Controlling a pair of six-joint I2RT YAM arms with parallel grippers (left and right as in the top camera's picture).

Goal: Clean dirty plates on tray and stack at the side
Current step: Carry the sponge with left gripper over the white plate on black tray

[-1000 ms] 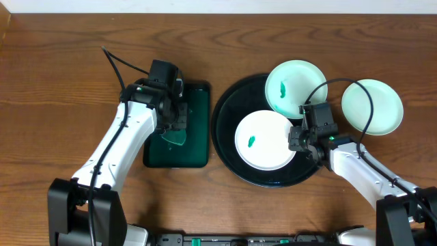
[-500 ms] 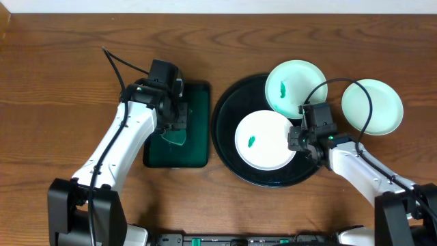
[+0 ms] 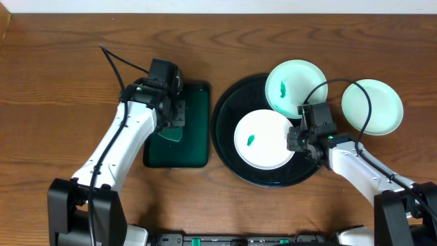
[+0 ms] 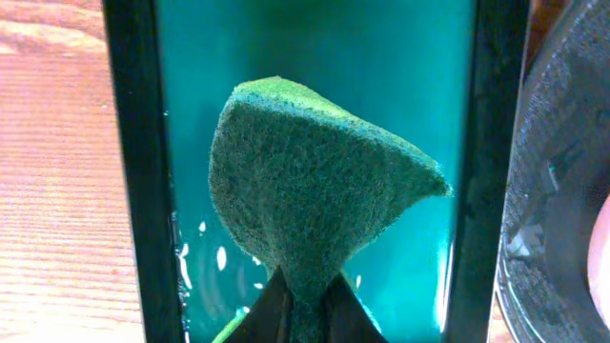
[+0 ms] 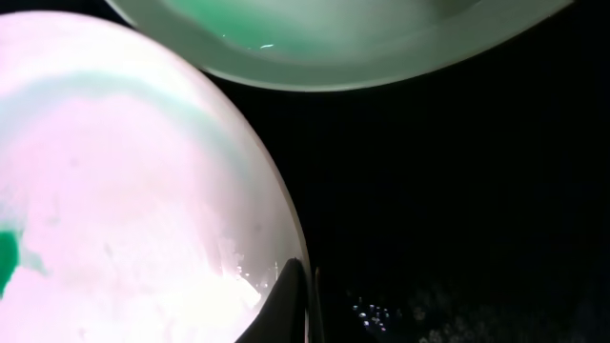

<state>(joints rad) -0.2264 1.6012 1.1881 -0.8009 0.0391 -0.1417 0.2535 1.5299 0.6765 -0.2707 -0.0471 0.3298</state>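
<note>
On the round black tray (image 3: 229,164) lies a white plate (image 3: 263,140) with a small green smear. My right gripper (image 3: 295,140) is shut on that plate's right rim; in the right wrist view the fingers (image 5: 286,305) pinch the edge of the plate (image 5: 124,191). A second smeared plate (image 3: 295,89) rests at the tray's upper right, partly over its rim. A third plate (image 3: 372,106) sits on the table to the right. My left gripper (image 3: 173,121) is shut on a green sponge (image 4: 315,191) above the dark green rectangular tray (image 4: 419,95).
The rectangular tray (image 3: 194,147) holds shallow water and lies just left of the black tray. Bare wooden table (image 3: 61,82) stretches to the far left and along the back. The black tray's wet floor (image 5: 457,191) lies to the right of the held plate.
My right gripper has shut on the plate's rim, and the plate has shifted slightly left. My left gripper has moved a little towards the back with the sponge.
</note>
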